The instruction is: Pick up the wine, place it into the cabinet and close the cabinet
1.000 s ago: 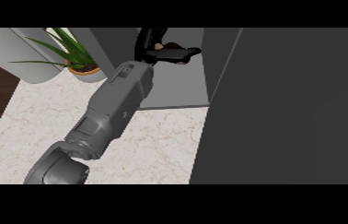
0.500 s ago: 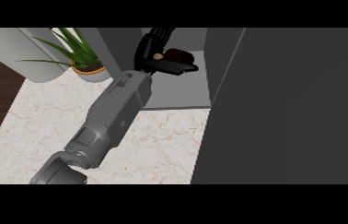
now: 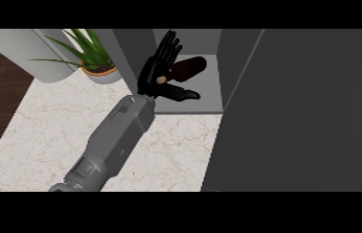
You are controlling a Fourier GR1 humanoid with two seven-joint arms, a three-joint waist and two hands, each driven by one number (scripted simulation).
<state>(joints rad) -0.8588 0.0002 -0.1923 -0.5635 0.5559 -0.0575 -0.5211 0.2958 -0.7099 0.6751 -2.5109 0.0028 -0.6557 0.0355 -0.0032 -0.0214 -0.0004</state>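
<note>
Cabinet [image 3: 134,50] sits at rear of desk [image 3: 63,131], its compartment open toward the front. Wine [image 3: 187,68] lies tilted inside the compartment, neck end to front-left. Left hand [image 3: 154,74] is in the opening, just left of the wine. Cabinet door [image 3: 297,112] stands to the right. Potted plant [image 3: 96,59] sits on the desk, left of cabinet, at rear.

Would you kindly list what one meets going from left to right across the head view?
Grey column → potted plant → left hand → wine bottle → dark cabinet door.
</note>
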